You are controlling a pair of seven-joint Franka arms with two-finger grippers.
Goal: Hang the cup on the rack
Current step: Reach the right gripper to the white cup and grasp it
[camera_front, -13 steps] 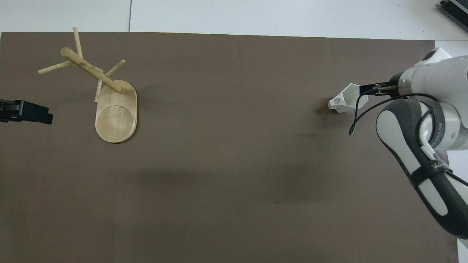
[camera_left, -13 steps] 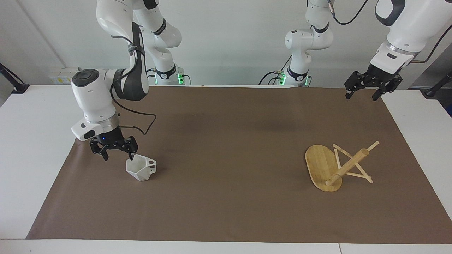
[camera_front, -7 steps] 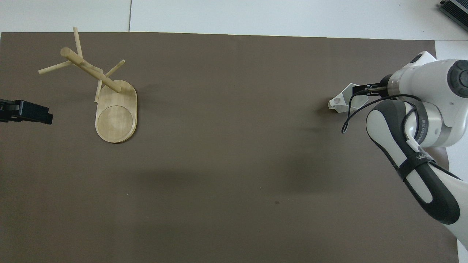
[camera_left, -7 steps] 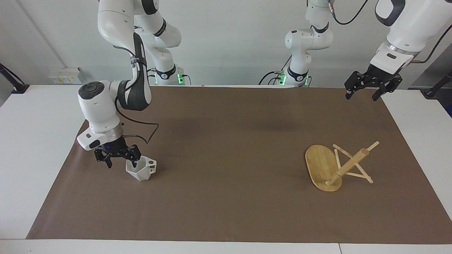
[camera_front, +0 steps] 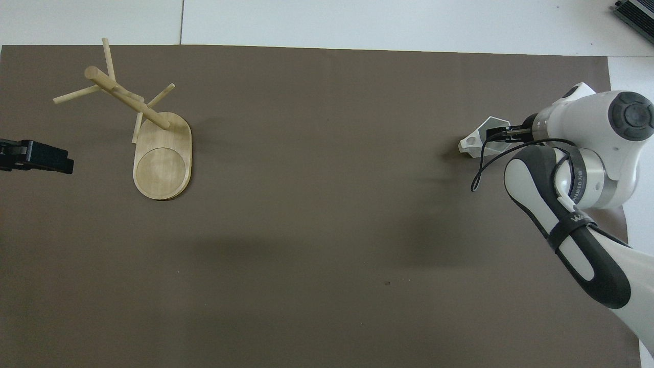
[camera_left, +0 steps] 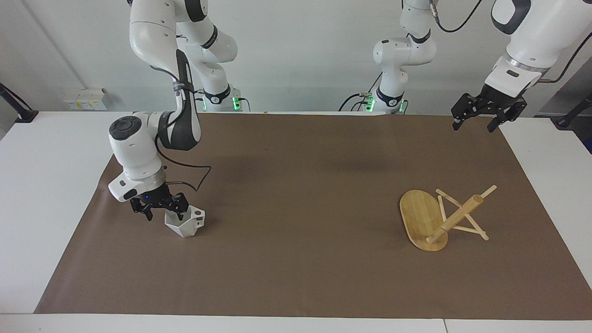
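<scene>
The white faceted cup stands on the brown mat toward the right arm's end, its handle pointing toward the middle of the table. My right gripper is down at the cup's rim and open. One finger appears to dip inside the cup and the other is outside its wall. The bamboo rack stands on its oval base toward the left arm's end, and its pegs are bare. My left gripper waits open in the air over the mat's corner by the left arm's base.
A brown mat covers most of the white table. Nothing lies on the mat between the cup and the rack. The right arm's black cable loops above the cup.
The right gripper has come down to the cup's rim, still open. The cup, the rack and the left arm have not moved.
</scene>
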